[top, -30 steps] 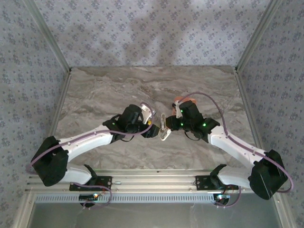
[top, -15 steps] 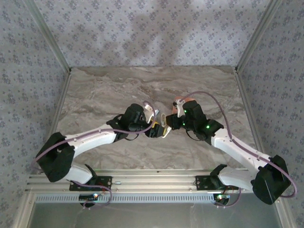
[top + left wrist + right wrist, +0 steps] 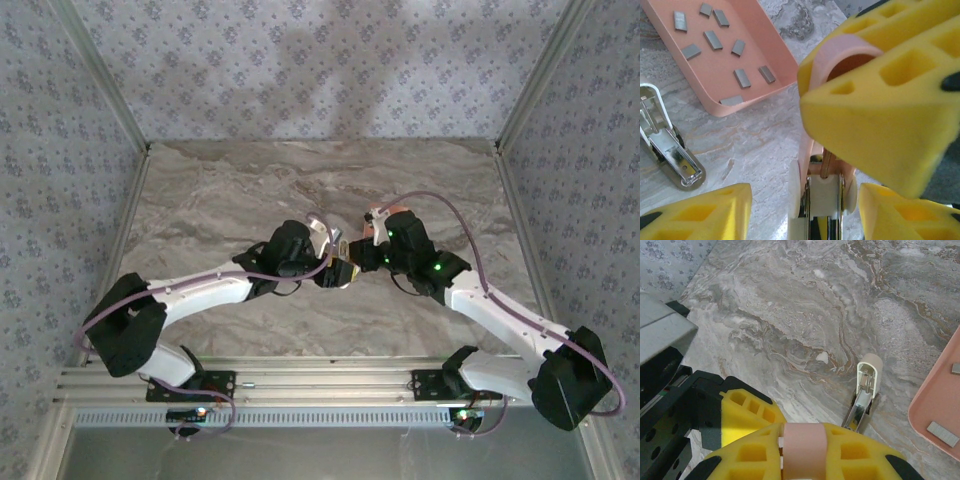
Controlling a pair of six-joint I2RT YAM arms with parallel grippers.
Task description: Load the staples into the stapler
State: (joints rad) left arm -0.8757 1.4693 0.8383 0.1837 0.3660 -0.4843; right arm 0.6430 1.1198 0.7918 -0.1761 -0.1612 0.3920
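Marble table (image 3: 220, 190): right gripper (image 3: 805, 460) clenched stapler (image 3: 805, 440), left gripper (image 3: 802, 215) closing; staples (image 3: 712, 40) lay eleven o'clock. Probably light, slick; pinch flat sides.

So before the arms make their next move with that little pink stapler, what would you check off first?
1. Hold of the right gripper on the stapler: ok, it is shut on the pink body.
2. Hold of the left gripper: not ok, its fingers stand on either side of the stapler with a gap on one side.
3. Supply of staples: ok, several strips lie loose in the salmon tray.
4. A strip picked up: not ok, neither gripper holds one.
5. Stapler open for loading: cannot tell; a white and metal piece lies on the table beside the tray.
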